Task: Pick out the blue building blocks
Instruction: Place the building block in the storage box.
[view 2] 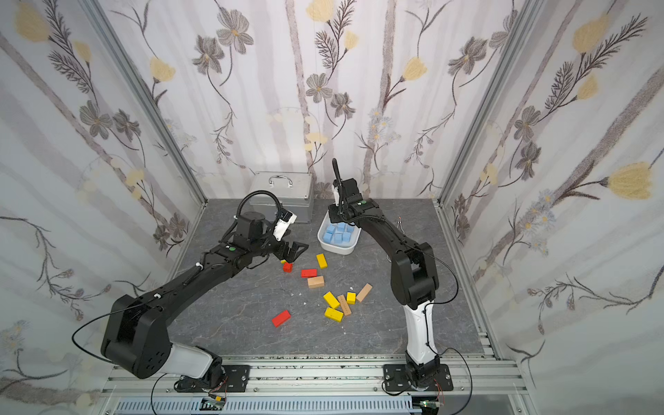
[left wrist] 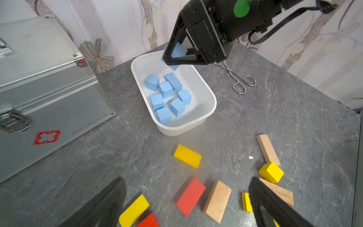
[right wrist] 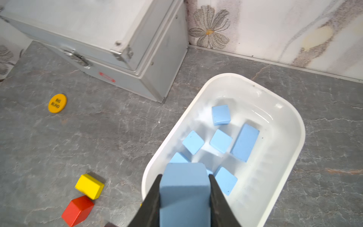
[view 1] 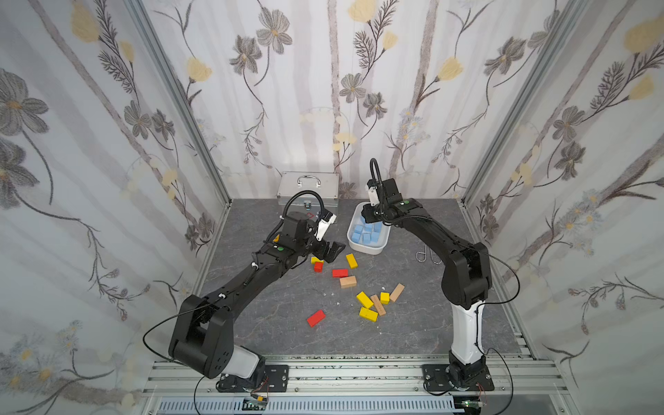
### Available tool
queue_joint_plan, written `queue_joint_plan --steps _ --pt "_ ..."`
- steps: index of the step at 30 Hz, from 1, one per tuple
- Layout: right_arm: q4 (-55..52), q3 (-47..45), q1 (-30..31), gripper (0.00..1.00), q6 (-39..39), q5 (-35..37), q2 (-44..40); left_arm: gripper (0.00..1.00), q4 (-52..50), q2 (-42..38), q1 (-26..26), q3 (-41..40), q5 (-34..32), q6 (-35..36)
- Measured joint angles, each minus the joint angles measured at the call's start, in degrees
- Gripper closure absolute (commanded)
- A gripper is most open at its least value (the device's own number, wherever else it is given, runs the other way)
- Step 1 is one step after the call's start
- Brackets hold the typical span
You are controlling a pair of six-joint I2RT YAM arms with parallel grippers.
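Observation:
Several light-blue building blocks (view 1: 366, 233) (view 2: 337, 233) (left wrist: 166, 89) (right wrist: 221, 140) lie in a white tub (view 1: 375, 248) (left wrist: 176, 131) (right wrist: 294, 125) at the back of the table. My right gripper (view 1: 368, 213) (right wrist: 185, 175) hangs over the tub's far end, shut on one more blue block (right wrist: 184, 188) (left wrist: 178, 51). My left gripper (view 1: 332, 251) (view 2: 296, 249) (left wrist: 186, 180) stands open, holding nothing, just above red and yellow blocks to the left of the tub.
A silver first-aid case (view 1: 309, 190) (left wrist: 49, 88) stands at the back wall, left of the tub. Metal tongs (view 1: 427, 255) (left wrist: 238, 82) lie to the tub's right. Red, yellow and tan blocks (view 1: 366, 300) are scattered mid-table. A yellow token (right wrist: 57, 103) lies near the case.

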Motion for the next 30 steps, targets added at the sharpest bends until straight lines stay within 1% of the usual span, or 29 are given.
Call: queue_joint_plan --steps 6,12,17,23,30 --pt "0.3 3.2 -3.0 1.00 1.9 1.3 5.5 0.00 2.5 5.0 -1.1 1.2 0.2 -0.3" --pt "0.4 9.3 -5.3 1.00 3.3 1.0 11.6 0.00 4.6 8.6 -2.1 1.6 0.2 -1.6" --pt "0.3 13.5 -5.9 1.00 4.6 0.2 16.1 0.00 5.8 10.0 -2.8 1.6 0.4 -1.7" --pt "0.3 16.2 -6.5 1.00 6.3 -1.4 19.6 0.00 5.9 11.1 -3.0 1.6 0.4 -1.8" --pt "0.4 18.9 -7.6 0.96 8.4 -3.3 22.2 0.00 6.1 11.3 -3.0 1.0 0.3 -1.9"
